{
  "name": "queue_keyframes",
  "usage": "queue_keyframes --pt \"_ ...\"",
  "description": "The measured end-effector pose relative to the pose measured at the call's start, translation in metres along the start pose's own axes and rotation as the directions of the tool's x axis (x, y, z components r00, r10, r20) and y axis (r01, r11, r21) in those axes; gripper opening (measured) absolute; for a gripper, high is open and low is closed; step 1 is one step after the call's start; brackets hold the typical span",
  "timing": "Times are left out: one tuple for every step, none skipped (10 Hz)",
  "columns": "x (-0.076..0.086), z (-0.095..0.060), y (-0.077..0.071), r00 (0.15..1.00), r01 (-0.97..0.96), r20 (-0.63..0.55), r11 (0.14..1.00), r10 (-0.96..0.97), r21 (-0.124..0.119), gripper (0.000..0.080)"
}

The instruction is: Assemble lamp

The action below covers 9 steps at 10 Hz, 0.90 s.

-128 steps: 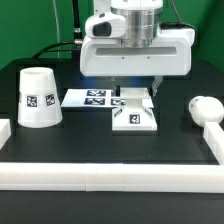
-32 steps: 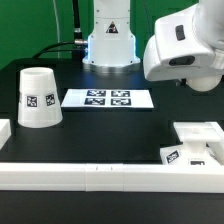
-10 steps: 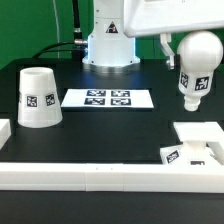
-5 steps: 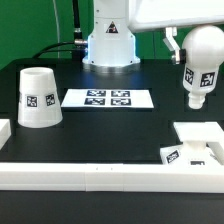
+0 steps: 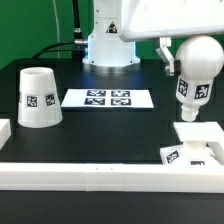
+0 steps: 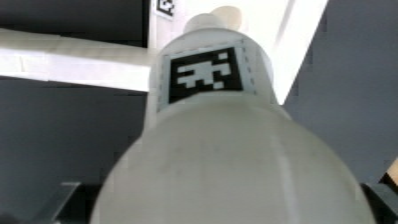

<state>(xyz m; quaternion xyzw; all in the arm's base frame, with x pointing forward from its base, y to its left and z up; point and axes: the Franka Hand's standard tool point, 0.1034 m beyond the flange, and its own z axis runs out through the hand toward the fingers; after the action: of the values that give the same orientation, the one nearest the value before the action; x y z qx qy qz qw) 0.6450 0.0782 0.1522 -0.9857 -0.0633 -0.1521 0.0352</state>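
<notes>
While the gripper (image 5: 196,48) clamps the bulb (image 5: 196,76) by its round head, we hold it stem-down above the base (image 5: 203,134), apparently to line the stem up for insertion; the shade (image 5: 38,97) stands well apart from the base.

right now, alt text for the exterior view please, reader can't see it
A robot gripper holds a white lamp bulb narrow end down above the square base at the exterior view's right. The cup-shaped shade stands wide end down at that view's left, and the marker board lies flat on the black table beside it.
</notes>
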Motion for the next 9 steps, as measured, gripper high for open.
queue_keyframes --pt "0.0 0.0 0.0 1.0 0.0 0.001 1.0 0.0 0.0 0.0577" --pt "-0.001 0.001 0.0 1.0 0.0 0.002 1.0 0.0 0.0 0.0577" --pt "-0.001 0.003 -0.002 1.0 -0.003 0.002 1.0 0.003 0.001 0.0577" --pt "-0.001 0.007 -0.008 1.0 -0.007 0.004 1.0 0.007 0.004 0.0577" --pt "0.001 0.008 -0.012 1.0 -0.002 0.004 1.0 0.002 0.006 0.0577" --pt "0.004 0.011 -0.012 1.0 -0.001 0.001 1.0 0.001 0.007 0.0577" --pt "0.003 0.015 -0.011 1.0 -0.002 0.006 1.0 0.002 0.006 0.0577" --pt "0.002 0.017 -0.011 1.0 -0.002 0.009 1.0 0.002 0.006 0.0577" --pt "0.001 0.018 -0.011 1.0 -0.002 0.012 1.0 0.002 0.006 0.0577"
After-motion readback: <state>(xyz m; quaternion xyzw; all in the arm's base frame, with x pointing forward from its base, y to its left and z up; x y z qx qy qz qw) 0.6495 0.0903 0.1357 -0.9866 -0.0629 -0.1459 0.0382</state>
